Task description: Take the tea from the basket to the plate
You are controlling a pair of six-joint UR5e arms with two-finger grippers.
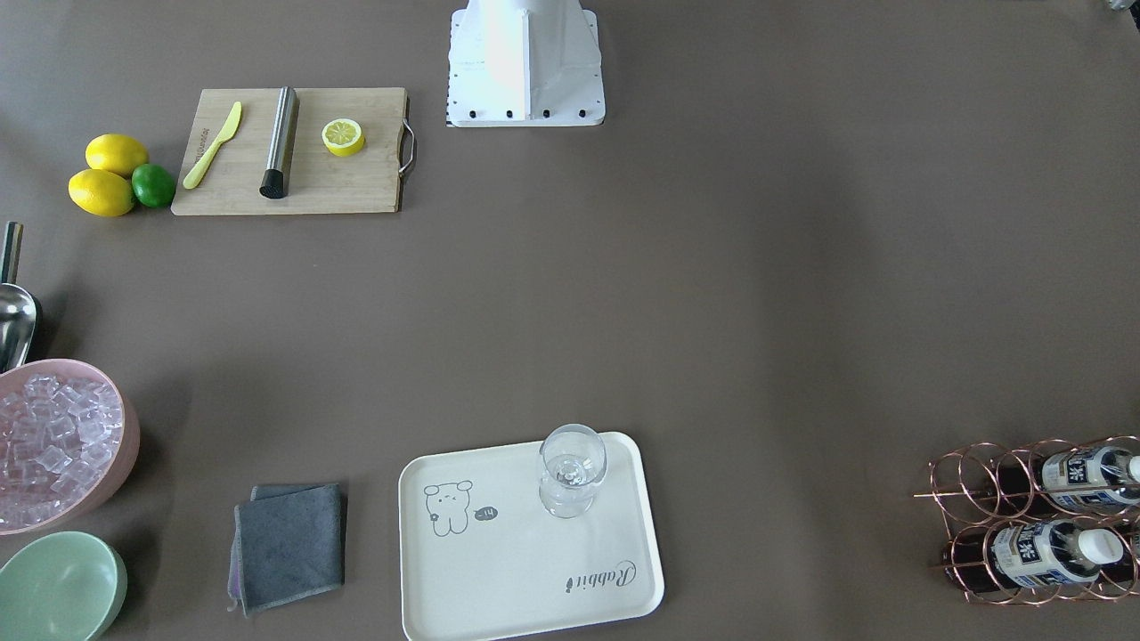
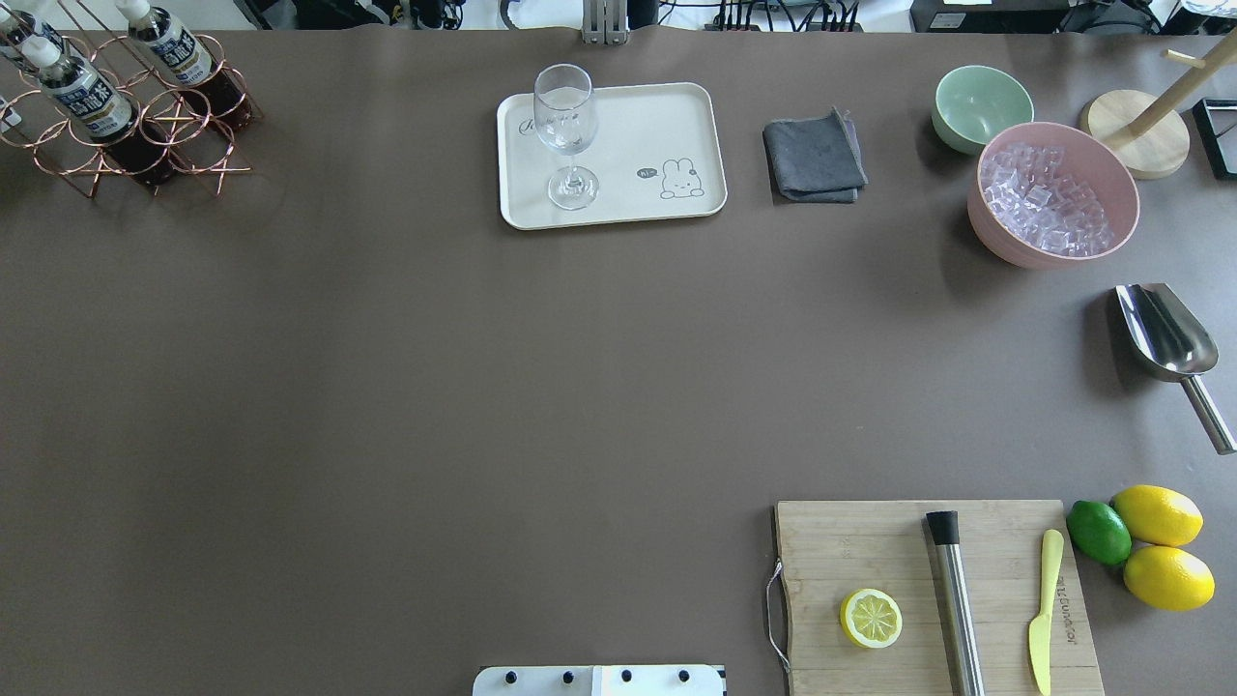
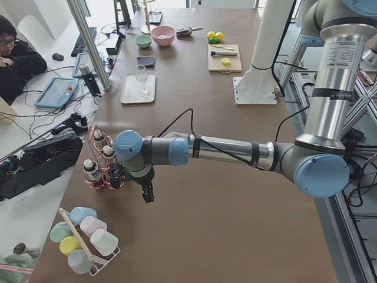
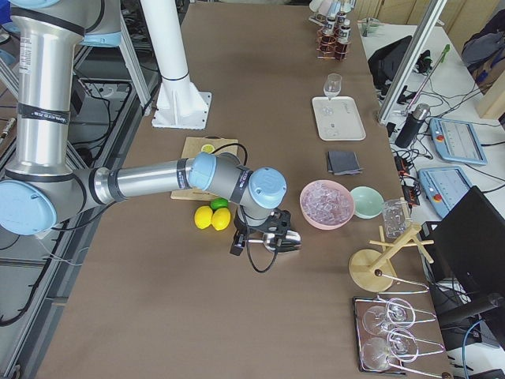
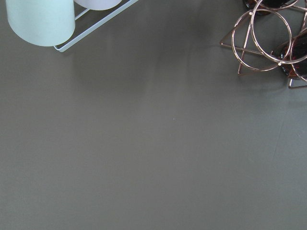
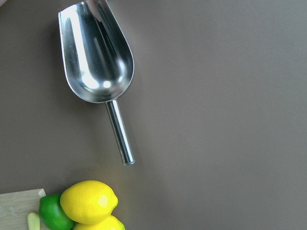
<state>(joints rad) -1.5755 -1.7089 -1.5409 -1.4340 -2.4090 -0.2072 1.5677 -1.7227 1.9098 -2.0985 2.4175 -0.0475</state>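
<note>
The brown counter (image 2: 387,387) stretched before me, my left arm (image 3: 224,150) reaching over its left end and my right arm (image 4: 150,181) over its right. The cream plate (image 2: 676,126) lay at the far edge, with a clear glass (image 2: 565,126) standing on its left half. The copper basket (image 2: 198,155) sat in the far left corner, the tea (image 2: 92,101) and two like bottles held in its rings. My left tool (image 3: 116,180) hung just beside the basket and my right tool (image 4: 240,232) above a steel scoop (image 6: 98,57). Both tools were open.
</note>
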